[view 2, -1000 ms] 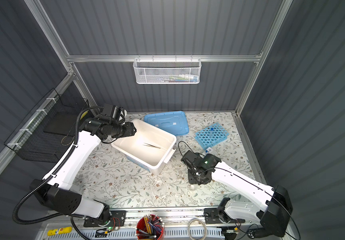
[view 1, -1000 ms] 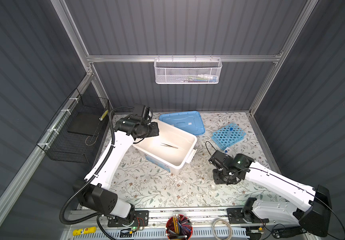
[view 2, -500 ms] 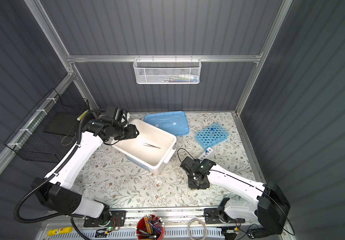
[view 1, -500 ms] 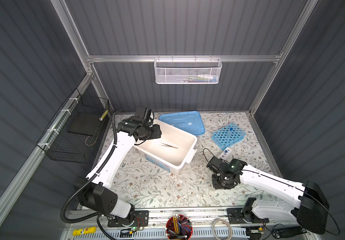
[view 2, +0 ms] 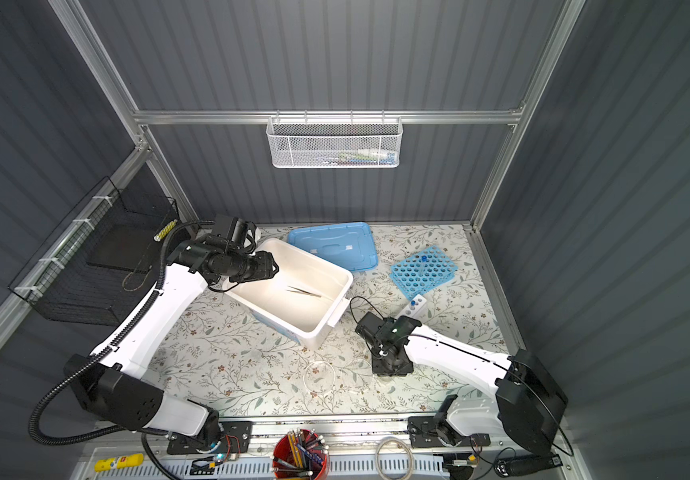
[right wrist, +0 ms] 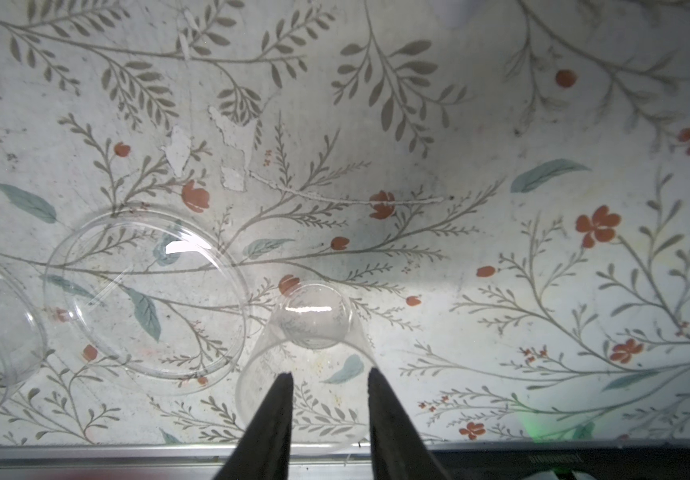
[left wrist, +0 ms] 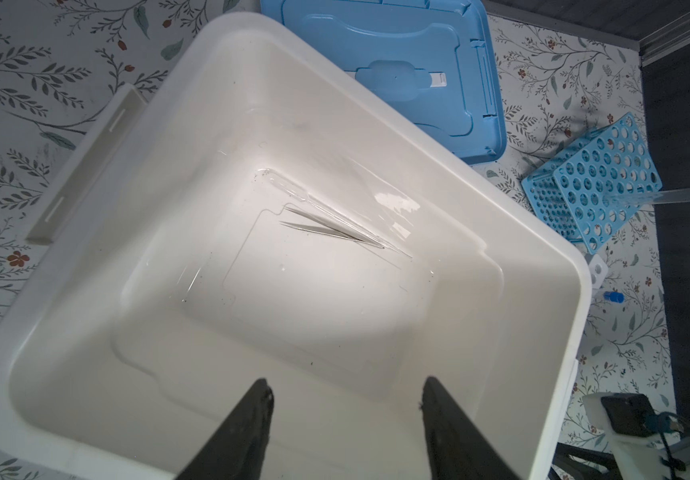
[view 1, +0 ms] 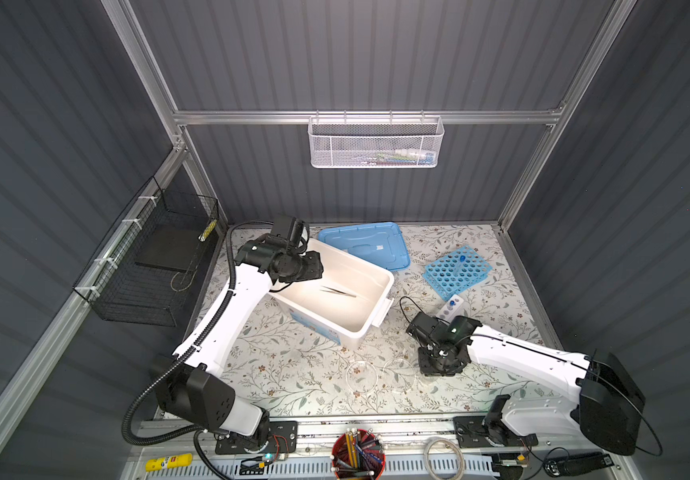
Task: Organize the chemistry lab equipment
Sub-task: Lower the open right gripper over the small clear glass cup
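My right gripper (right wrist: 328, 374) points down near the table's front edge over a small clear glass vessel (right wrist: 314, 318). Its jaws stand partly open above the vessel's mouth; one fingertip (right wrist: 287, 380) is inside the rim's outline. Two round glass dishes (view 1: 362, 376) (view 1: 399, 374) lie just left of it. Dark tweezers (left wrist: 330, 230) and a clear pipette (left wrist: 314, 199) lie in the white bin (view 1: 380, 307). My left gripper (left wrist: 345, 386) hovers open and empty over the bin's back left corner. A blue-capped test tube (view 1: 461, 262) stands in the blue rack (view 1: 472, 276).
A blue lid (view 1: 364, 245) lies behind the bin. A small white holder (view 1: 451, 305) with a blue-capped tube sits in front of the rack. A red pencil cup (view 1: 357, 455) and yellow tube (view 1: 168, 462) sit below the table. Wire baskets hang on the walls.
The right arm came down over the glass vessel, its jaws narrowing. The left gripper shifted slightly over the bin's corner.
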Controlling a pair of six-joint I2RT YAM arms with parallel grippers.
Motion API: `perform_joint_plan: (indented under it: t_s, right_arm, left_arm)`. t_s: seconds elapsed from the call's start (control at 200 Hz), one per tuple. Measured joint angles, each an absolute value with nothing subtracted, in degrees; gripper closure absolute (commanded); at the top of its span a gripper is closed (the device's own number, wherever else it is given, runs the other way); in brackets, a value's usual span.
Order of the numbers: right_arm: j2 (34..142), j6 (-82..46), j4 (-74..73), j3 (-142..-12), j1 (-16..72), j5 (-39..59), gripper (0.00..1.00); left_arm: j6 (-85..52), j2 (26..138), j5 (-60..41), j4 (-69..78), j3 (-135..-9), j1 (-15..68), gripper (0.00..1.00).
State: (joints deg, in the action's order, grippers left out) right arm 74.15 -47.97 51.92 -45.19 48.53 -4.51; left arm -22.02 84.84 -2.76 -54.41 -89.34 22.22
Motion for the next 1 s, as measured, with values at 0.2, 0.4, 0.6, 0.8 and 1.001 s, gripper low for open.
perform_joint_plan:
  t_s: [0.2, 0.4, 0.6, 0.8, 1.001]
  right_arm:
    - [73.34, -47.09, 53.19, -46.13, 48.40, -5.17, 0.67]
    - [71.33, -46.11, 55.59, -48.31, 48.36, -6.68, 0.68]
    - [71.72, -46.09, 56.60, -47.46, 47.94, -7.57, 0.69]
    - [72.03, -46.24, 55.68, -44.47, 47.68, -7.49, 0.70]
    - [74.35, -46.06, 52.69, -43.51, 47.40, -6.66, 0.73]
  left_arm:
    - [-22.02, 84.36, -2.57, -54.41, -89.32, 22.22, 0.40]
    - [-22.04, 84.29, -2.55, -54.41, -89.32, 22.22, 0.40]
    - [-22.02, 84.27, -2.55, -54.41, -89.32, 22.22, 0.40]
    - [-22.00, 84.20, -2.55, -54.41, -89.32, 22.22, 0.40]
    - [-21.98, 84.20, -2.52, -54.41, -89.32, 22.22, 0.40]
